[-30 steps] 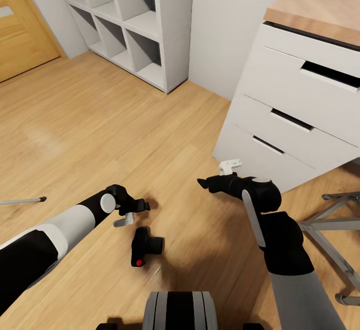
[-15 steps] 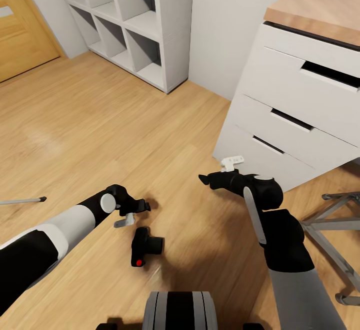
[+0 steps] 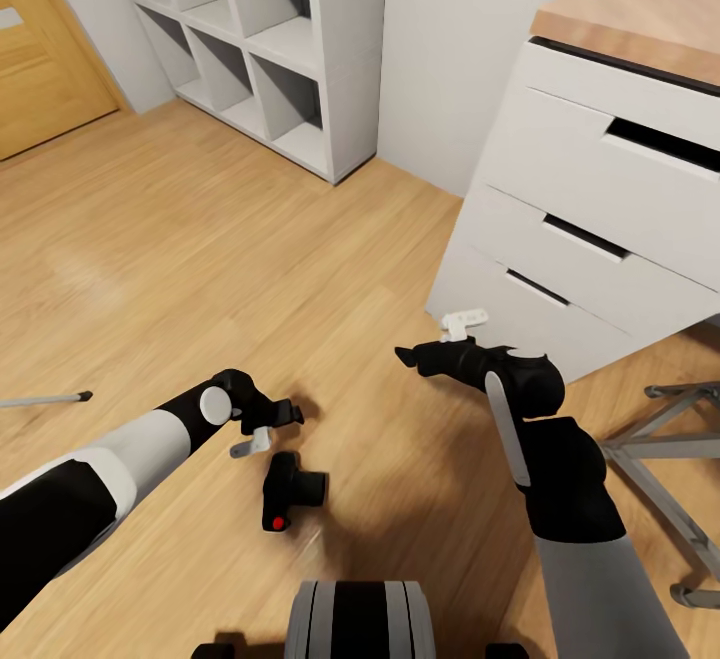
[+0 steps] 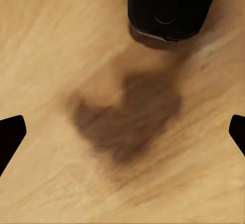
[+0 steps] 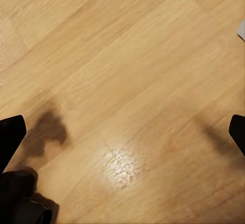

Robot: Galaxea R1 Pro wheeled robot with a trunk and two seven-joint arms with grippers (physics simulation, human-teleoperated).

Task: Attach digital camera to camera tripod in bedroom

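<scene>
Fingers of the left gripper point(image 3: 268, 427) are spread wide above bare wood-plank floor point(image 3: 200, 239), just beside the small black red-dotted digital camera point(image 3: 290, 491), seemingly poised to grasp. Right gripper point(image 3: 425, 347) hovers nearby, likewise spread, holding nothing.

A light wood plank floor point(image 3: 200, 239) spreads across the room, its grain running in long boards, with a soft glossy sheen in places. Against the white wall point(image 3: 450, 39) stands a white cube shelf unit point(image 3: 270, 49), its open compartments holding nothing that can be made out. Beside it, an oak door point(image 3: 40, 49) shows at the room's corner. A white drawer chest point(image 3: 590, 219) with a wooden top point(image 3: 650, 9) stands on the other side; its drawers are shut, showing dark handle cut-outs. Near the chest's foot, a low grey metal frame point(image 3: 660, 439) with flat feet rests on the floor.
</scene>
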